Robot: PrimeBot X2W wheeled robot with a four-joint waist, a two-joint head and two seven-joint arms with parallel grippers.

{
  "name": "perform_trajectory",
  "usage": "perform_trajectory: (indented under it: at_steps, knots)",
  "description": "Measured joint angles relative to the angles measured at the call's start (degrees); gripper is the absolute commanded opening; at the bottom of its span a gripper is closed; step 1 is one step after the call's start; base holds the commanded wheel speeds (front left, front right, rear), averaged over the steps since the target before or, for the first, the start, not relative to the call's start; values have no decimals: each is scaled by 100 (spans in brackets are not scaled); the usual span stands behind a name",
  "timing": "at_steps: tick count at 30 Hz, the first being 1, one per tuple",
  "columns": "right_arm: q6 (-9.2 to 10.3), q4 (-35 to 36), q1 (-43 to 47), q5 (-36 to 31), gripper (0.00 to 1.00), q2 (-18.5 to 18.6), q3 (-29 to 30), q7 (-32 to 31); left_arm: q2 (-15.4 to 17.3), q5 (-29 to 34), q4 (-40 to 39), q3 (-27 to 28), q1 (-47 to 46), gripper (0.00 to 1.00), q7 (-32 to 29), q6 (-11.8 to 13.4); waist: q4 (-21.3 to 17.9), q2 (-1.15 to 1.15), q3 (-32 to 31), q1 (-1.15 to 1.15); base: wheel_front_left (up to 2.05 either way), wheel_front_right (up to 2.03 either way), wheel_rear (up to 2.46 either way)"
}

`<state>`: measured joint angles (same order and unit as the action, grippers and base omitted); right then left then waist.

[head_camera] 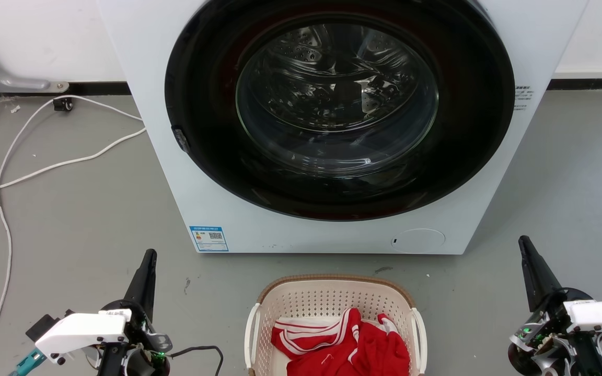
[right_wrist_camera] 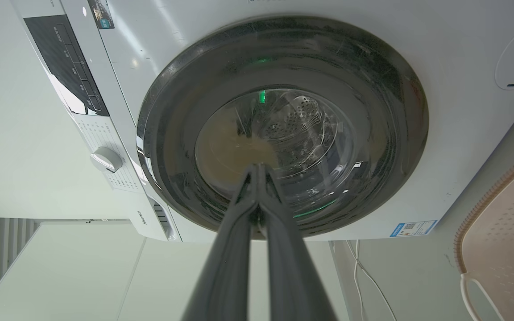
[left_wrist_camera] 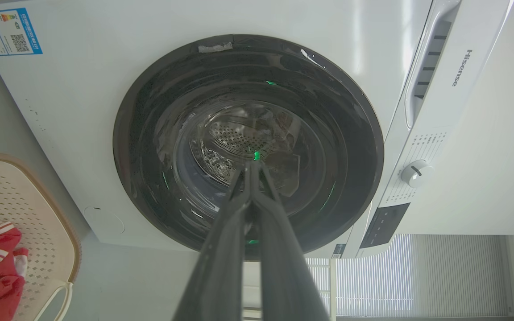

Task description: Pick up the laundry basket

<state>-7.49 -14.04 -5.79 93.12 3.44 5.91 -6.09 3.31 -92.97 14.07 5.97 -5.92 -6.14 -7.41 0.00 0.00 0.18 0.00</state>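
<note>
The laundry basket (head_camera: pixel 332 300), cream-white with holes, a brown rim and white side handles, sits on the floor at the bottom middle of the head view, with red-and-white clothing (head_camera: pixel 348 342) inside. My left gripper (head_camera: pixel 147 261) is shut and empty, well to the basket's left. Well to its right, my right gripper (head_camera: pixel 524 248) is also shut and empty. The left wrist view has the basket (left_wrist_camera: pixel 38 223) at its left edge and the left gripper (left_wrist_camera: pixel 251 166) with tips together. At the right edge of the right wrist view is the basket (right_wrist_camera: pixel 507 223), with the right gripper (right_wrist_camera: pixel 257 168) closed.
A white front-loading washing machine (head_camera: pixel 228 209) with a dark round door stands just behind the basket. White cables (head_camera: pixel 45 167) trail over the grey floor at the left. A black cable (head_camera: pixel 201 350) lies by my left arm. Bare floor flanks the basket on both sides.
</note>
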Motion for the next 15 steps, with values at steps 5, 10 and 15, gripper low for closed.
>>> perform_trajectory:
  at_steps: [5, 10, 15]
  knots:
    - [0, 0, -3, -8, 0, -3, 4, 0, -2, 2, 0, 4, 0, 0, 0, 0, 0, 0, 0, 0, 0, 0, 0]
    - [0, -91, 69, -15, 100, -13, 1, 1, -20, 1, 92, -2, 64, 100, 2, 2, 0, 0, 0, 0, 0, 0, 0]
    - [1, -215, 282, -43, 100, -36, -36, 63, -57, 12, 213, -18, 257, 100, 74, 9, -1, 0, 0, 0, 0, 0, 0]
